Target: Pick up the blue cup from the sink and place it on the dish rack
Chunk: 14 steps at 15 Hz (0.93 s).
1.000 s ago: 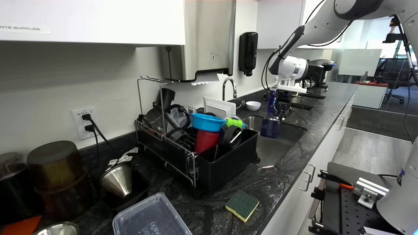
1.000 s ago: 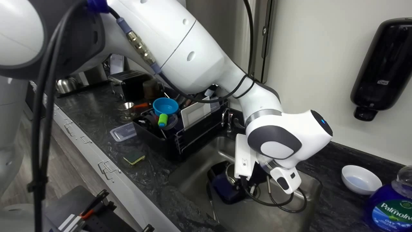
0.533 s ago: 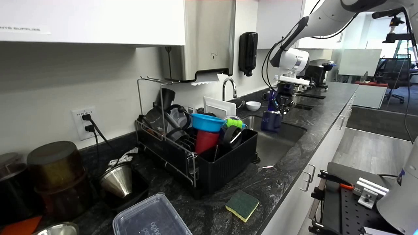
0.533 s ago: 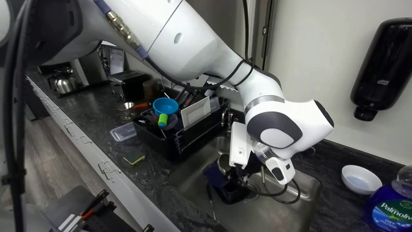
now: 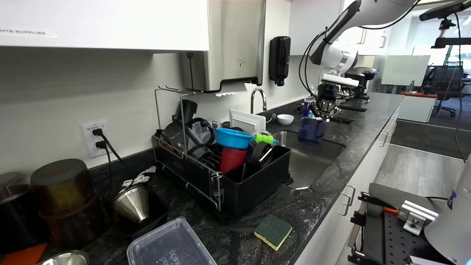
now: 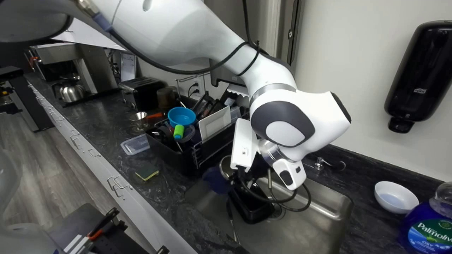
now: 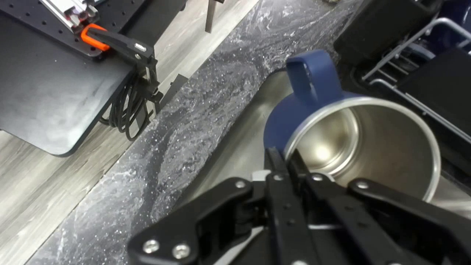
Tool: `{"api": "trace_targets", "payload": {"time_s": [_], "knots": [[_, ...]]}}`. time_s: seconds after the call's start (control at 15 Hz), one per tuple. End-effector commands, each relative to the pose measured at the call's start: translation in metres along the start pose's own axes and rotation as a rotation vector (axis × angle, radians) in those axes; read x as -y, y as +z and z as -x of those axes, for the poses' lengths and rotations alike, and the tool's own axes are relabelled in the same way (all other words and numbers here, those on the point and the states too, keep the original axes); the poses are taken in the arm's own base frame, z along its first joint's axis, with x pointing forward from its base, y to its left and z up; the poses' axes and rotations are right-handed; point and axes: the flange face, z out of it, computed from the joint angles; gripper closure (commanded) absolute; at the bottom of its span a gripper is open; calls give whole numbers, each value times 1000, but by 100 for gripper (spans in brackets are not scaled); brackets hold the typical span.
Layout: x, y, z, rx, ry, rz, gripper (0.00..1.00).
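Carry step, I judge: my claw (image 7: pixel 284 156) pinches blue cup (image 5: pixel 311 131) by rim above sink (image 5: pixel 308 169); next needs swinging left, in both exterior views, to dish rack (image 5: pixel 184 167).

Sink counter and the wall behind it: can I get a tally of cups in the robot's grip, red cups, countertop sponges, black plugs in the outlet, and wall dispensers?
Blue cup, held by the fingers: 1
Red cup, in the dish rack: 1
Sponge, on the counter: 1
Black plugs, in the outlet: 2
Wall dispensers, steel and black: 2
Total: 7
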Motion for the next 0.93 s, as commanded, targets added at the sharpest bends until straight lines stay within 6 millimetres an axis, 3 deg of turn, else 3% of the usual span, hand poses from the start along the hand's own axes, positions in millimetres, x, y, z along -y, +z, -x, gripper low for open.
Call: {"api": "trace_targets", "payload": {"time_s": [0.0, 0.4, 0.87], "knots": [[-7, 4, 38, 5, -57, -16, 98], [-11, 23, 84, 28, -127, 0, 98], [-4, 67, 122, 70, -171, 7, 98]]}}
